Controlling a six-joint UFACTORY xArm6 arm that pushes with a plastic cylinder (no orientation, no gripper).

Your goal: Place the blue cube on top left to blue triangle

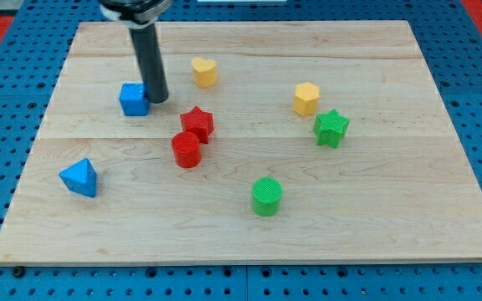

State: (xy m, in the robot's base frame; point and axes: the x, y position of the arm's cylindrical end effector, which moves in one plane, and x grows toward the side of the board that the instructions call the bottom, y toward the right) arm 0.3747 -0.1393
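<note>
My tip (158, 100) rests against the right side of the blue cube (133, 99), which sits in the board's upper-left part, well apart from the blue triangle (79, 177) lying nearer the board's lower-left corner. There is no pincer here to open or close, only the bare rod touching the cube's right face, so a push from this side would, I judge, slide the cube toward the board's left edge, toward a spot above and left of the triangle. No brand, label or writing is readable on the blocks or the wooden board (375, 226)
</note>
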